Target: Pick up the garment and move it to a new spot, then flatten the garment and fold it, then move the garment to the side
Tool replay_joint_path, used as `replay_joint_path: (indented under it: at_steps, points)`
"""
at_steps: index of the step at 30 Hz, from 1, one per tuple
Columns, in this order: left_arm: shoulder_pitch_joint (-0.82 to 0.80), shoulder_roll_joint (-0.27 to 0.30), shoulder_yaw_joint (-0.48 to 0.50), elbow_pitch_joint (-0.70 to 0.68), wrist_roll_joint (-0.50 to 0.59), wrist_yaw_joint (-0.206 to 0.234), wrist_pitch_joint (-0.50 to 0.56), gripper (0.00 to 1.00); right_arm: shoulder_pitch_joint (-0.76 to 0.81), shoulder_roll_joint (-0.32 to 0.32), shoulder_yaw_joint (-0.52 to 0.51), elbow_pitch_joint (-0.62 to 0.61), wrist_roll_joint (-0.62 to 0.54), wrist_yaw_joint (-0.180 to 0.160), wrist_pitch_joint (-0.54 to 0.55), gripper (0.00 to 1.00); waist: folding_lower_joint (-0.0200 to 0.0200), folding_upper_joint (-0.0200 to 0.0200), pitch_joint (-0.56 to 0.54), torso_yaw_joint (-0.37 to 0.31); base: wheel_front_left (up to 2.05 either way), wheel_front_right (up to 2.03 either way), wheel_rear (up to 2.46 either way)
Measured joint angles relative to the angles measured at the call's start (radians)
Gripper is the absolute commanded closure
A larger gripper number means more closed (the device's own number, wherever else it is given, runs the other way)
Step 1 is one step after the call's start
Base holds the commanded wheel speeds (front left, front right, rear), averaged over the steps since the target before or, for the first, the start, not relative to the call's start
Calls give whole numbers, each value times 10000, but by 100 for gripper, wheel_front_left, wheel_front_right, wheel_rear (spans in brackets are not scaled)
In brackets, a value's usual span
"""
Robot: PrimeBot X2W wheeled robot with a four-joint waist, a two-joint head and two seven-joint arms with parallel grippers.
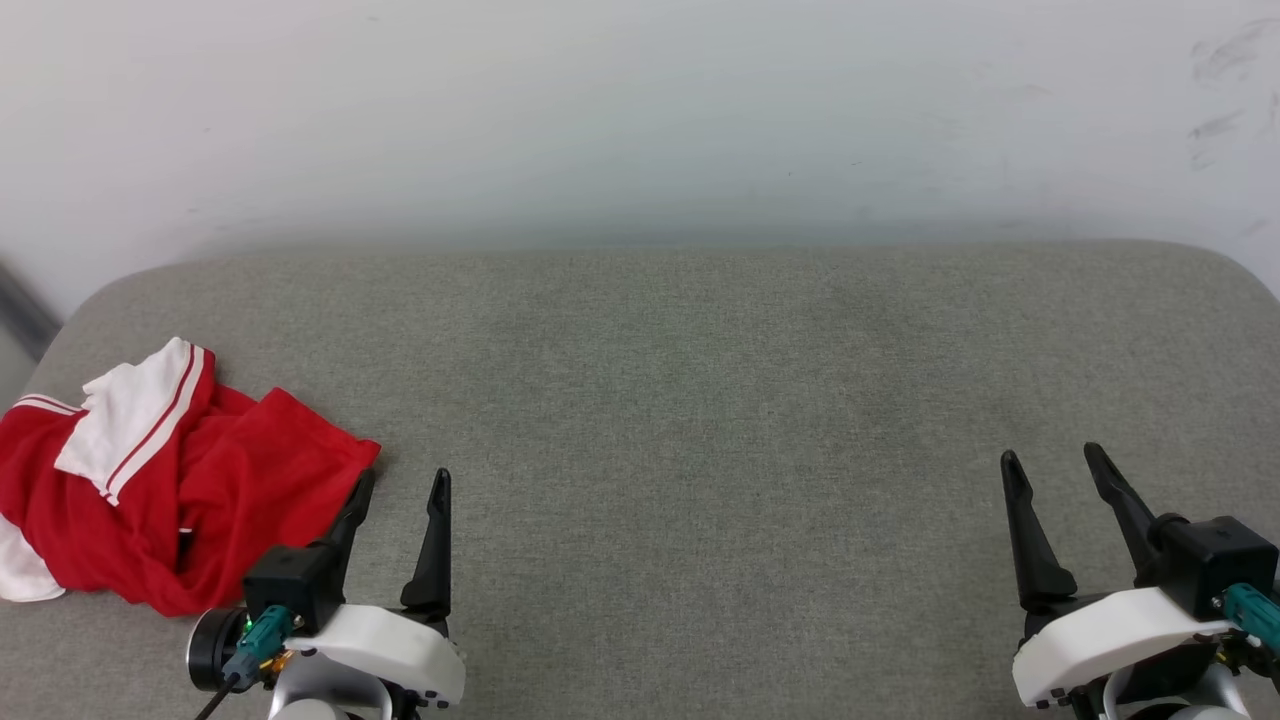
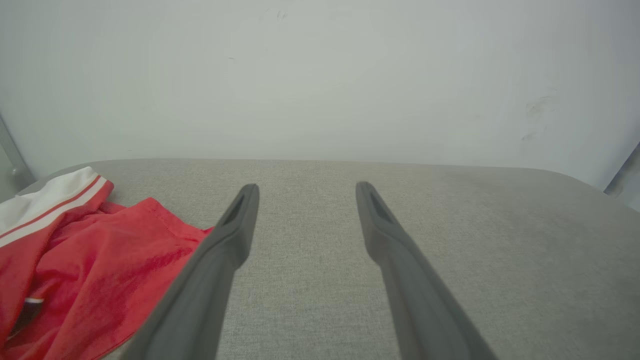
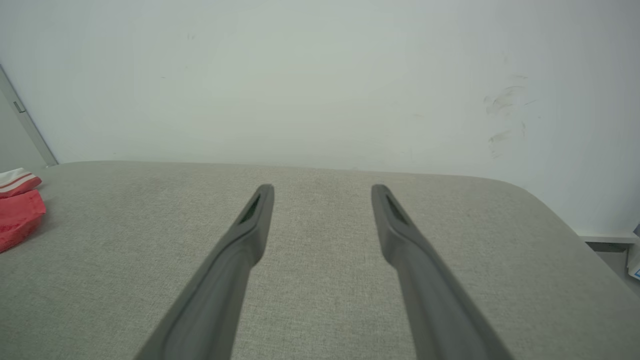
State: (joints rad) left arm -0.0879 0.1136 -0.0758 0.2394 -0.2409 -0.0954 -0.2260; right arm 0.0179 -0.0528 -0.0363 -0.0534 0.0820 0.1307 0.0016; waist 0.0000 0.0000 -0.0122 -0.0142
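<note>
The garment [image 1: 190, 490] lies crumpled at the left end of the grey fabric surface, red with a white sleeve and stripe trim on top. My left gripper [image 1: 403, 477] stands open just to its right, the left finger close to the red cloth's edge, nothing between the fingers. In the left wrist view the garment [image 2: 85, 265] is bunched at the lower left beside my open left gripper [image 2: 306, 186]. My right gripper [image 1: 1050, 456] is open far to the right over bare fabric. The right wrist view shows the right gripper [image 3: 322, 187] open and a bit of the garment [image 3: 17, 212] at the far left.
The grey padded surface [image 1: 700, 400] runs wide between both grippers, with rounded far corners. A pale scuffed wall [image 1: 640, 120] rises right behind it. A dark strip [image 1: 20, 305] runs down at the far left edge of the wall.
</note>
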Motion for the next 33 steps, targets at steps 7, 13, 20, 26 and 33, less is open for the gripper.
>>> replay_joint_path:
  at_steps: [7,13,20,26,33]
  points:
    - [-6,-52,-8,73,408,-2,-144,0,30,0,-61,-8,-219,2,-81,0,0,0,-22,13,0,0,0]
    - [-17,-81,-23,102,765,-17,-242,0,29,0,-71,-8,-510,2,-186,0,0,0,-27,19,0,0,0]
    - [-28,-134,-23,146,1131,-31,-343,0,29,0,-102,-15,-842,2,-278,0,0,0,-33,90,0,0,0]
    - [-45,-159,-2,182,1076,-104,-370,0,25,0,-148,-4,-748,2,-291,0,0,0,-3,229,0,0,0]
    - [-215,-196,111,251,961,-119,-370,0,20,2,-75,-134,-756,2,-290,0,0,0,28,720,0,0,0]
